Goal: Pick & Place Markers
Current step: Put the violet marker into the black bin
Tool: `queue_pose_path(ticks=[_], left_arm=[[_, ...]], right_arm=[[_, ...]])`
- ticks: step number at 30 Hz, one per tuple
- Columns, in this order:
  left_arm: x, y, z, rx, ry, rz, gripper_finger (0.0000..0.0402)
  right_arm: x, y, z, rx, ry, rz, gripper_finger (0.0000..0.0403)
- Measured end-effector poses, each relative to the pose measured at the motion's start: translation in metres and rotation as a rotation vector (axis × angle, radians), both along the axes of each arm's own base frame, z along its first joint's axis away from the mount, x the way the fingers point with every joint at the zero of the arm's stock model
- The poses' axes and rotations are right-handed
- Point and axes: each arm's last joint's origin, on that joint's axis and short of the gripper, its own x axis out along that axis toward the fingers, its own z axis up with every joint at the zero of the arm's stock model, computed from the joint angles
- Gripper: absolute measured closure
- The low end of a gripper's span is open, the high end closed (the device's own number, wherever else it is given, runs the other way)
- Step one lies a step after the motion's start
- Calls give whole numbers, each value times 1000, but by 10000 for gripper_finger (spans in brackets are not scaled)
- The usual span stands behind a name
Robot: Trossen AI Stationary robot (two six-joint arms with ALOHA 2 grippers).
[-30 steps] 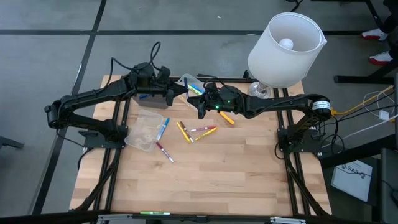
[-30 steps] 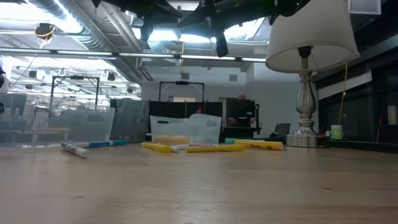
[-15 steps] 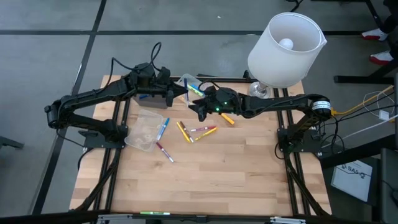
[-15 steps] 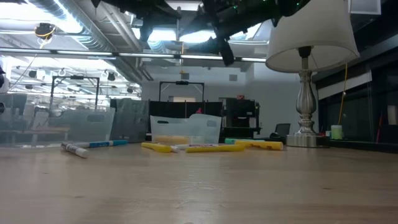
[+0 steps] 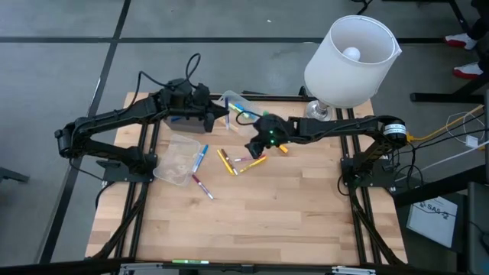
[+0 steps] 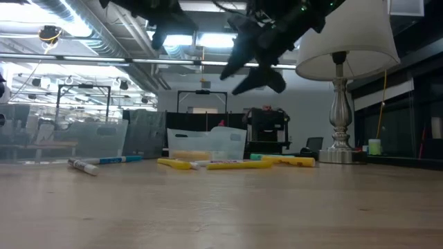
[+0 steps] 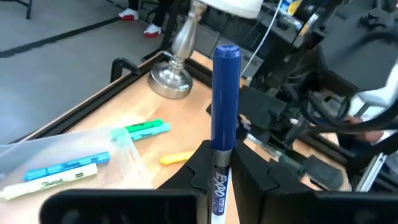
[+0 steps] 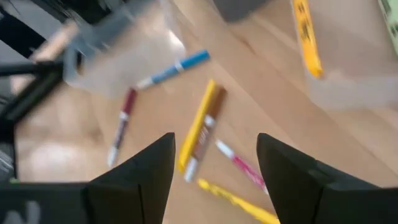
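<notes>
My left gripper [image 5: 220, 114] hangs over the table's far part, shut on a blue marker [image 7: 224, 93] with a blue cap and a white barrel. Beside it stands a clear container [image 5: 233, 101] holding a teal marker [image 7: 62, 169] and a green marker [image 7: 142, 129]. My right gripper [image 5: 254, 147] is open and tipped downward above loose markers lying flat on the table's middle: a yellow marker [image 8: 196, 130], a brown marker [image 8: 207, 127], a pink marker [image 8: 241, 167] and a blue marker [image 8: 174, 66]. It touches none of them. My left gripper pinches the marker's white barrel [image 7: 219, 180] between its two fingers, behind the blue cap. The marker stands upright across the fingers, and its capped end [image 7: 226, 56] sticks up above them. It is lifted clear of the table.
A second clear container [image 5: 177, 160] sits at the table's left, with a red marker [image 5: 202, 186] near it. An orange marker [image 5: 279, 145] lies by my right arm. A lamp [image 5: 351, 61] with a white shade stands at the far right corner. The near half of the table is bare wood.
My right gripper has opened, tipped downward and sunk toward the loose markers in the table's middle. My left gripper has kept its place with the blue marker.
</notes>
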Motion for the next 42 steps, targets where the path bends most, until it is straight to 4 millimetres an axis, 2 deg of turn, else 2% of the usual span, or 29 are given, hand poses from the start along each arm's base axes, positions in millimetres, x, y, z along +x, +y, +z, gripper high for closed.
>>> queue_pose_path(ticks=[9, 26, 32, 42], left_arm=[[-6, 1, -12, 66, 171, 74, 373], [-22, 4, -28, 234, 509, 271, 373], [-28, 9, -19, 288, 700, 326, 373], [-24, 30, -2, 322, 862, 337, 373]], right_arm=[[-8, 1, -9, 17, 127, 2, 179], [-8, 1, -9, 5, 128, -9, 178], [-9, 0, -9, -8, 130, -23, 178], [-8, 0, -9, -8, 126, -23, 179]])
